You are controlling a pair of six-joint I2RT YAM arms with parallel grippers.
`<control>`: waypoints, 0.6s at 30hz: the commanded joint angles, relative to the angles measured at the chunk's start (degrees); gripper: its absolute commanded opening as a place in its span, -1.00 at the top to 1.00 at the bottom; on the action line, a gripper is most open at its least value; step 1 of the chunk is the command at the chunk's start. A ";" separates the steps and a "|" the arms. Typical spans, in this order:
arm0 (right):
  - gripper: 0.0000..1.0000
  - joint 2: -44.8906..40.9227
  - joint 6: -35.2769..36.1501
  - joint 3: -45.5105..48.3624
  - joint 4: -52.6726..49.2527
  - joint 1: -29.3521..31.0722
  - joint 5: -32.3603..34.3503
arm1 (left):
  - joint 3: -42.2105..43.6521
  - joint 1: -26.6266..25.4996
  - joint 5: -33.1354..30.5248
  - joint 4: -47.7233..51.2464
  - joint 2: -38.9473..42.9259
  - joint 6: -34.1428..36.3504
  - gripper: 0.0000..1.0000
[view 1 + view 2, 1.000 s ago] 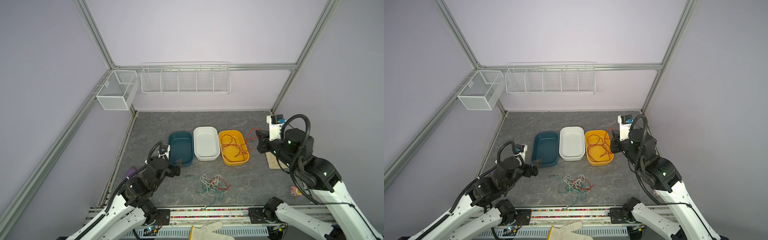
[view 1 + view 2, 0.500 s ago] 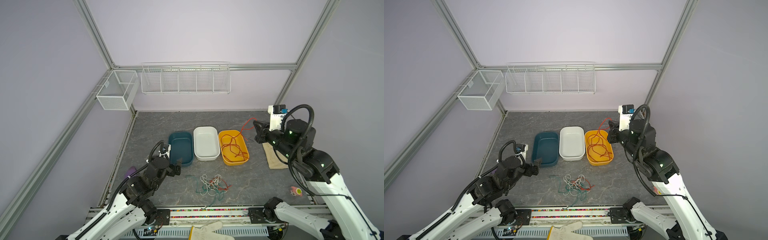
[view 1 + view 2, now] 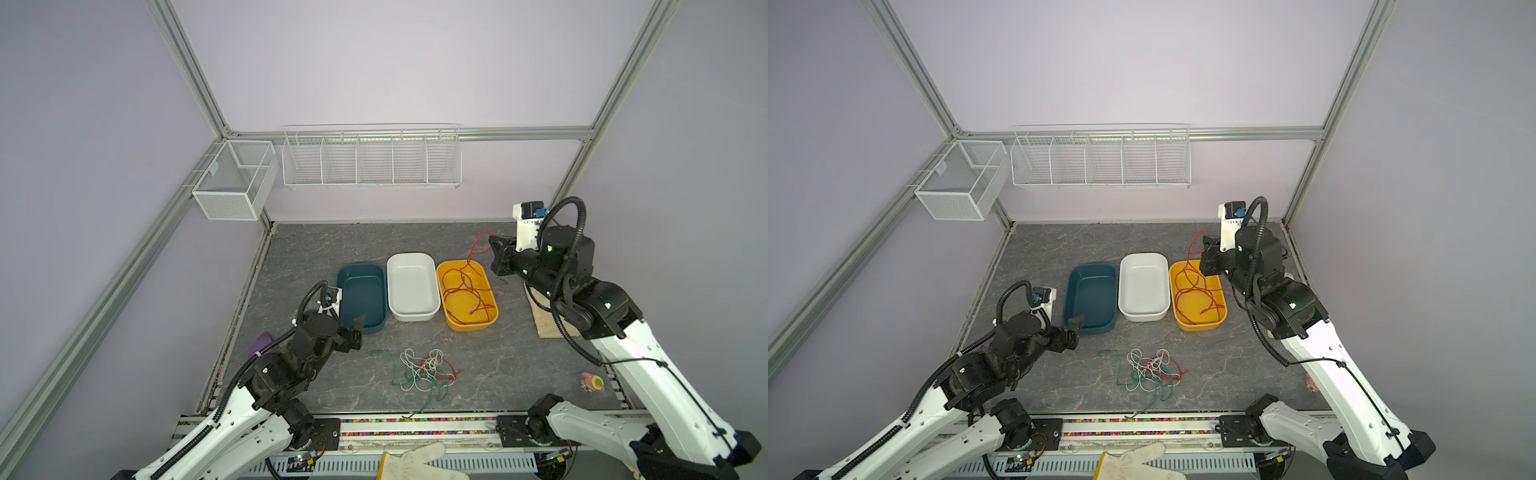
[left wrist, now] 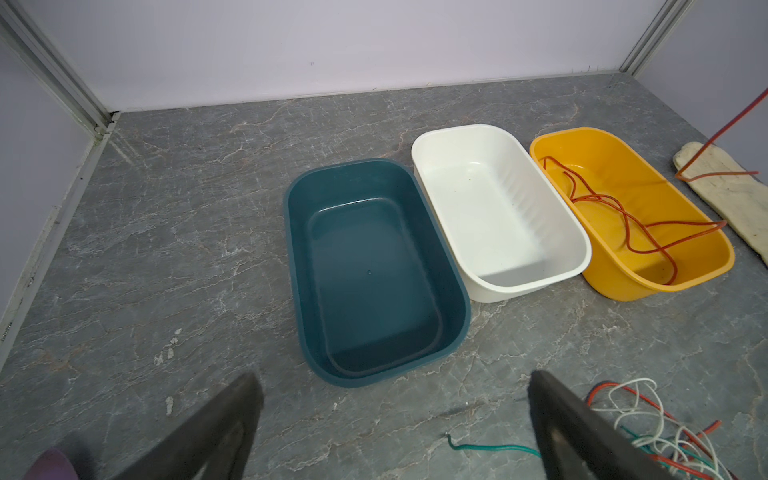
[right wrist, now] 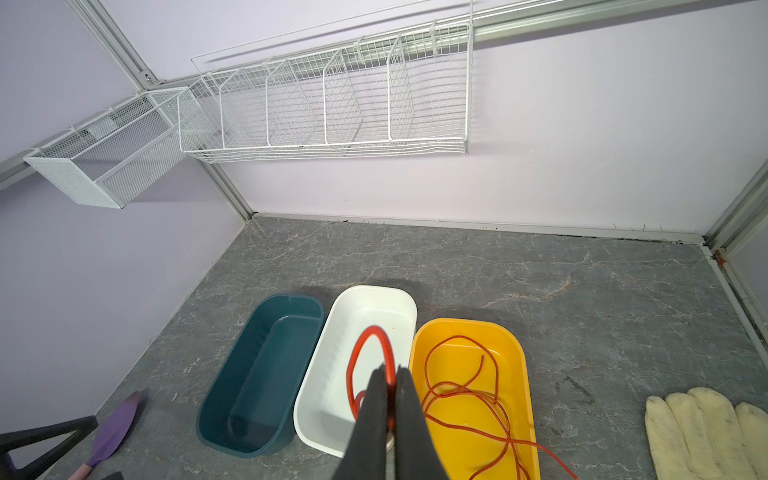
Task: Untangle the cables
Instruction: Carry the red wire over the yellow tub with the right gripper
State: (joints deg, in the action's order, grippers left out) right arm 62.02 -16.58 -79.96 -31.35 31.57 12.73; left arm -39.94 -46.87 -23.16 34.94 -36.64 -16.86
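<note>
Right jaws pinch red cable; left jaws gape.

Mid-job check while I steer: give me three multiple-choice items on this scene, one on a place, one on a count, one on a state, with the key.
1. Most of the red-orange cable lies in the: A) teal tray B) white tray C) yellow tray
2. Trays on the table: A) two B) three C) four
3. The right pincer is: A) open and empty B) shut on the red-orange cable C) shut on a white cable

Key: 1 C, its loops lie across the yellow tray's floor. 2 B, teal, white and yellow stand side by side. 3 B, the right wrist view shows the red-orange loop pinched between closed fingers.
</note>
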 commanded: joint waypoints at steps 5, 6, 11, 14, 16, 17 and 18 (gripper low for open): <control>0.88 1.28 -0.98 1.23 3.97 -0.73 0.26 | 0.92 0.23 -0.15 -0.49 0.00 0.78 -0.99; 0.88 1.58 -1.16 1.51 4.15 -0.82 0.46 | 0.96 0.29 -0.18 -0.49 0.04 0.79 -0.99; 0.88 2.14 -2.58 4.22 5.62 -0.99 -0.07 | 1.01 0.28 -0.01 -0.57 0.08 0.86 -0.99; 0.88 2.48 -3.54 5.61 6.26 -0.97 -0.75 | 1.10 0.29 0.22 -0.64 -0.01 0.87 -0.99; 0.88 2.58 -3.97 6.62 6.70 -0.91 -1.03 | 1.11 0.29 0.29 -0.66 -0.03 0.93 -0.99; 0.88 2.58 -4.07 7.02 6.76 -0.95 -1.01 | 1.12 0.30 0.29 -0.66 -0.09 0.96 -0.99; 0.88 2.58 -4.26 7.42 6.91 -0.94 -0.89 | 1.10 0.25 0.29 -0.74 -0.15 0.90 -0.99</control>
State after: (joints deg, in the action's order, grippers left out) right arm 64.60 -19.44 -73.80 -26.85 30.83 12.32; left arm -39.42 -46.87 -23.09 34.50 -36.71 -16.82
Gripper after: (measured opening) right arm 0.061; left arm 0.994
